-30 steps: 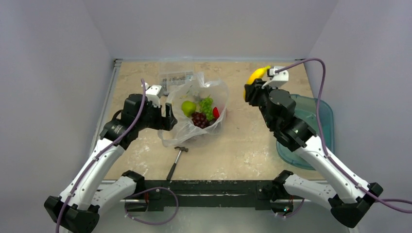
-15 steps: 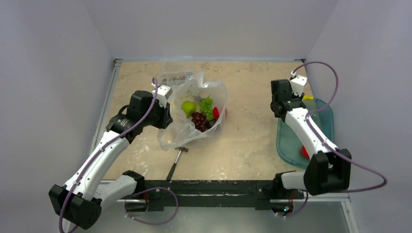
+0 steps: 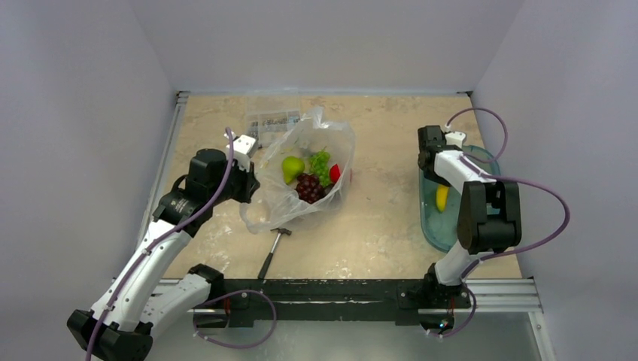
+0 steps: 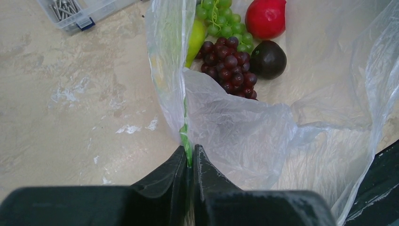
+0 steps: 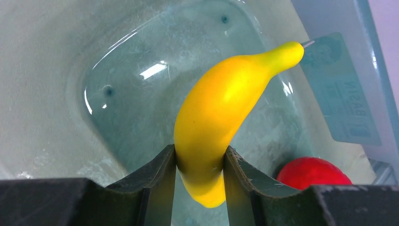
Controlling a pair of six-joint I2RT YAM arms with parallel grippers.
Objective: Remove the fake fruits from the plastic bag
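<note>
From above: the left gripper (image 3: 252, 185) is at the near-left edge of the bag (image 3: 331, 139), which lies open mid-table. Inside it sit a green fruit (image 3: 292, 166), green grapes (image 3: 321, 161), purple grapes (image 3: 308, 186) and a red fruit (image 3: 335, 174). A hammer (image 3: 272, 248) lies on the table (image 3: 384, 218) just in front of the bag, and a box of small parts (image 3: 269, 120) sits just behind it. Over on the right, the right arm (image 3: 481, 210) is folded over a teal basin (image 3: 451, 235), with the banana (image 3: 442, 198) showing inside its rim.

Left wrist view: the fingers are pinched tight on the thin edge of the bag, jaws almost touching. Beyond them, a dark plum (image 4: 268, 59) lies against the purple grapes, below the red fruit.

Right wrist view: the right gripper (image 5: 200, 175) is clamped on the banana's lower half, which is held above the basin floor. A second red fruit (image 5: 313, 172) rests in the basin, down to the right. A label (image 5: 343, 89) is stuck on the basin wall.
</note>
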